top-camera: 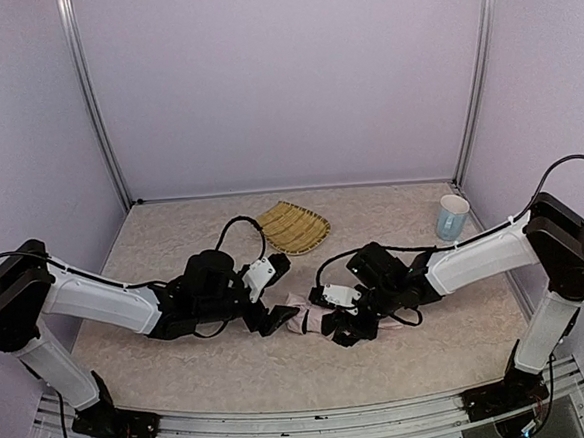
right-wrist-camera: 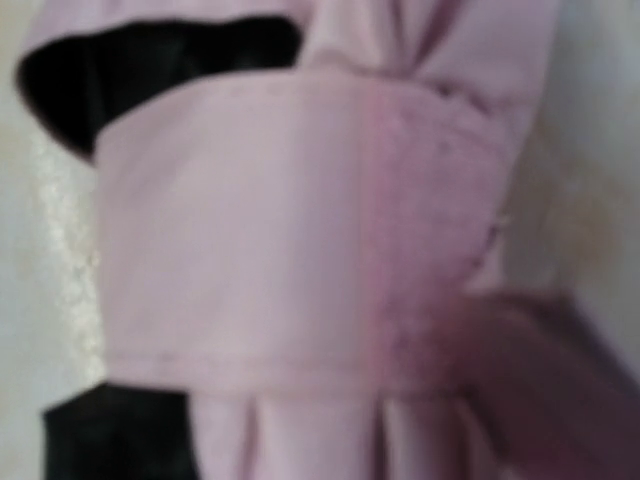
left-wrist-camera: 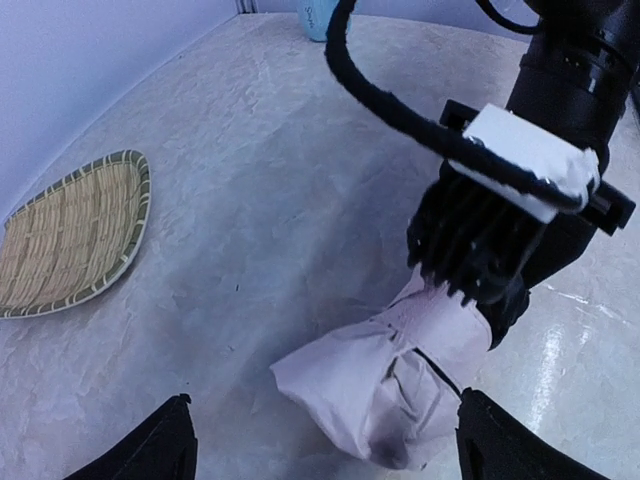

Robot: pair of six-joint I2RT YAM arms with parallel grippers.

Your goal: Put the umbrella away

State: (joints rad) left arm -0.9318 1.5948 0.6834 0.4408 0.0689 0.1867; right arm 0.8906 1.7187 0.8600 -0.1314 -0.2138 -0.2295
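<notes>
Pressed close against the right wrist lens, the umbrella (right-wrist-camera: 300, 250) fills that view with pale pink cloth, and the right gripper (top-camera: 342, 326) is closing on it. At the bottom of its own frame the left gripper (left-wrist-camera: 322, 420) stands spread wide, the bundle's near end lying between its fingers (left-wrist-camera: 150, 445). Both arms reach low from the lower corners of the top view, meeting at the centre of the table (top-camera: 183, 377).

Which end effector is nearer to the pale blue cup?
Right. The right end effector is at the umbrella, left of the cup; the left end effector lies farther left.
</notes>
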